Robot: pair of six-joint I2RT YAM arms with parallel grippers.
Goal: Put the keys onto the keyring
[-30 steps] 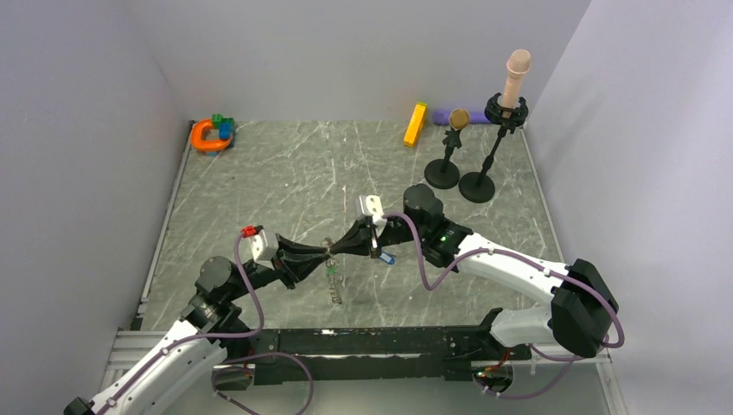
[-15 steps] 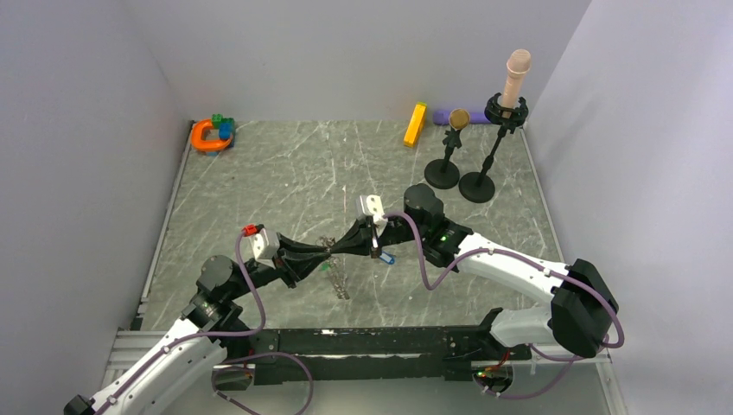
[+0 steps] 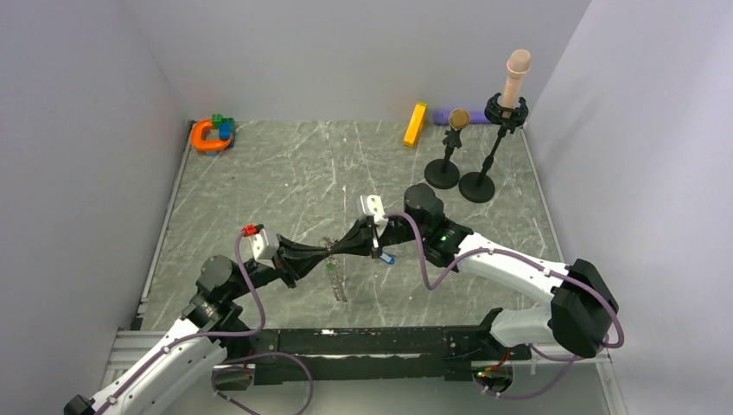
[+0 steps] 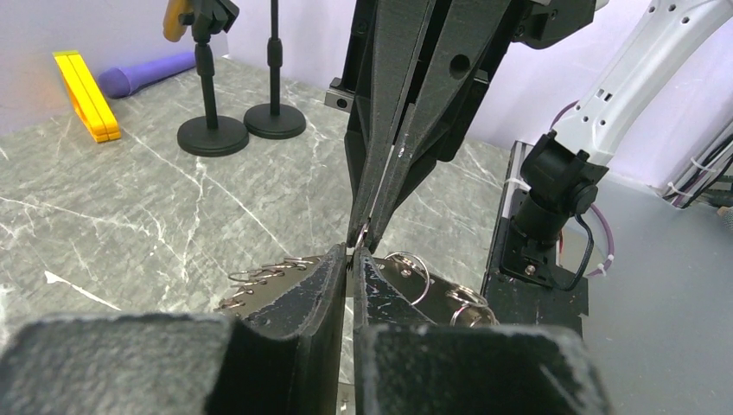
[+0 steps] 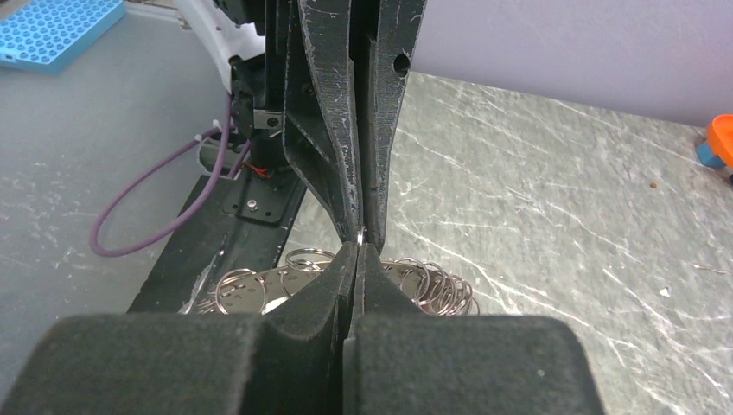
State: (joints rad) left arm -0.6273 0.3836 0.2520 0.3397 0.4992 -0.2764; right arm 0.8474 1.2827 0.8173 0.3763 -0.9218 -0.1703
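Top external: both arms meet tip to tip over the middle of the bench [image 3: 285,173]. I read the step as parting a coil so a key can be threaded.
Ring location: the keyring [image 3: 337,285] trails from the meeting point toward the near edge. Both wrist views show its silvery coils heaped on the bench under the tips.
Right side: the right end effector [image 3: 339,252] has its fingers pressed together, nipping one small loop [image 4: 357,236] of the keyring.
Left side: the left end effector [image 3: 327,253] has only a slit between its fingers. Its tips are on that same loop from the opposite side, and it looks clamped.
Keys: the blue key [image 3: 387,258] sits just under the right fingers' base, apart from the keyring. The green key [image 3: 331,270] is a speck against the coils; I cannot tell whether it is threaded.
Technique: I would keep the right grip as the fixed anchor and move only the left, in small twists that follow the wire.
Risk: the thin wire may slip from the tips and drop the bunch.
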